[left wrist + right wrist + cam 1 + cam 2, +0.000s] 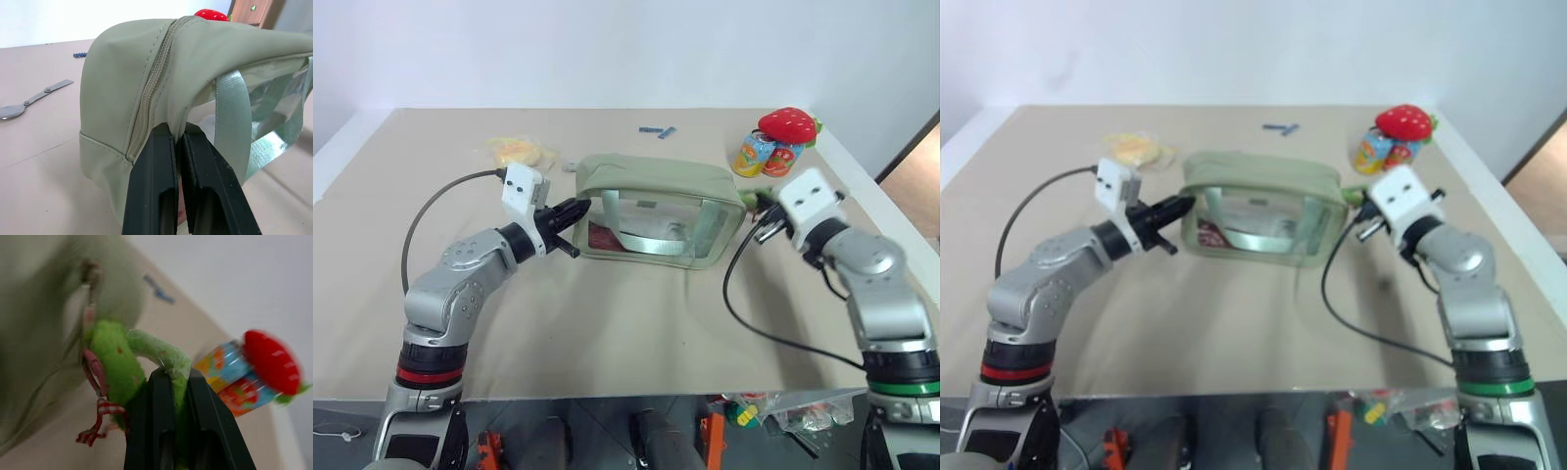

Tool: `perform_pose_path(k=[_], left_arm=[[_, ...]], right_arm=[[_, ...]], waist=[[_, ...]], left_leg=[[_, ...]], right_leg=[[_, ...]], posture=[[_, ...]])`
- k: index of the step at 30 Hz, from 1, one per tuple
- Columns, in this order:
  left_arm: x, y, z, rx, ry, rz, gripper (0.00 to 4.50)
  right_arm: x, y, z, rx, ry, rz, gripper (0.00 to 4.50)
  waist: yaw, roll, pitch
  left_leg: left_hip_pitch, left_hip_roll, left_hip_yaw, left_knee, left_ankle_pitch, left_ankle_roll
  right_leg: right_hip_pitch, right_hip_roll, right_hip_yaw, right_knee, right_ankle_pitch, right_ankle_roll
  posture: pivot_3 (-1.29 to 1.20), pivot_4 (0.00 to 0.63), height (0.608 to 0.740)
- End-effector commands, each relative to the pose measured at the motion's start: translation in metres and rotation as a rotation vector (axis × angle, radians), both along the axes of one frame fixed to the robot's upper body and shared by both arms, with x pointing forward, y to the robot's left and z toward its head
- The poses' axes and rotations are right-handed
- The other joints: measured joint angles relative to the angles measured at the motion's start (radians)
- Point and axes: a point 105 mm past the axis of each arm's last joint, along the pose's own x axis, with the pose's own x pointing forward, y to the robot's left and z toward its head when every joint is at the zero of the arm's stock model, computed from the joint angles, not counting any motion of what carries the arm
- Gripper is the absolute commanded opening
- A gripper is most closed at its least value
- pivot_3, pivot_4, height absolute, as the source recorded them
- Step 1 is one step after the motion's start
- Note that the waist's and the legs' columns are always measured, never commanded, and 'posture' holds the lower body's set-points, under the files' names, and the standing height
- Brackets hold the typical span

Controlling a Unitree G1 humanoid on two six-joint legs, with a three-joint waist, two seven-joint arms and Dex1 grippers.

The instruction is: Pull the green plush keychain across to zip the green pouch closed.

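Note:
The green pouch [646,208] stands mid-table, its clear window facing me, a green strap [230,122] across its front. My left gripper [576,211] is shut on the pouch's left end, the fingers [156,166] pinching the fabric just below the zipper [154,88], whose teeth look joined there. At the pouch's right end my right gripper [176,374] is shut on the green plush keychain [115,364], a fuzzy lime ring with a pinkish clasp and a red-checked ribbon. In the left eye view the keychain [757,199] sits right against the pouch's right end.
A red plush strawberry [788,124] and two colourful drink cans lie behind my right gripper. A yellow wrapped packet [519,150] lies at the back left, a metal spoon-like tool [29,100] behind the pouch, a small blue item [658,129] further back.

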Motion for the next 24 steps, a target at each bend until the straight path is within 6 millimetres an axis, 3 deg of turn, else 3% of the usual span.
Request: perform_pose_path(k=[1,15,22,23,24], left_arm=[[-0.004,0.002,0.017,-0.011,-0.085,0.014,0.0],[-0.003,-0.003,0.017,-0.026,-0.089,0.013,0.0],[-0.006,-0.006,0.015,-0.03,-0.063,-0.03,0.0],[-0.007,-0.006,0.015,-0.04,-0.053,-0.041,0.0],[-0.007,-0.005,0.016,-0.05,-0.05,-0.042,0.36]], right_arm=[[-0.004,0.003,-0.003,-0.028,-0.011,-0.013,0.04],[0.004,0.008,-0.032,-0.131,-0.025,0.022,0.04],[0.007,0.005,0.0,0.024,-0.109,0.039,0.04],[0.006,0.004,0.005,0.071,-0.114,0.048,0.56],[0.005,0.004,0.012,0.113,-0.124,0.055,0.77]], waist=[[0.0,0.0,0.0],[-0.001,0.0,0.0],[-0.001,0.0,0.0],[-0.001,0.0,0.0],[-0.001,0.0,0.0]], left_leg=[[0.0,0.0,0.0,0.0,0.0,0.0],[0.003,0.0,0.0,0.0,0.002,0.001],[0.004,0.0,0.0,0.0,0.002,0.001],[0.004,0.0,0.0,0.0,0.003,0.001],[0.004,0.0,0.0,0.0,0.003,0.001]], right_leg=[[0.0,0.0,0.0,0.0,0.0,0.0],[0.002,0.001,0.0,0.0,0.003,-0.001],[0.003,0.001,0.0,0.0,0.003,-0.001],[0.003,0.001,0.0,0.0,0.003,-0.001],[0.003,0.001,0.0,0.0,0.003,0.0]], posture=[[0.0,0.15,0.74],[0.0,0.15,0.74],[0.0,0.15,0.74],[0.0,0.15,0.74],[0.0,0.15,0.74]])
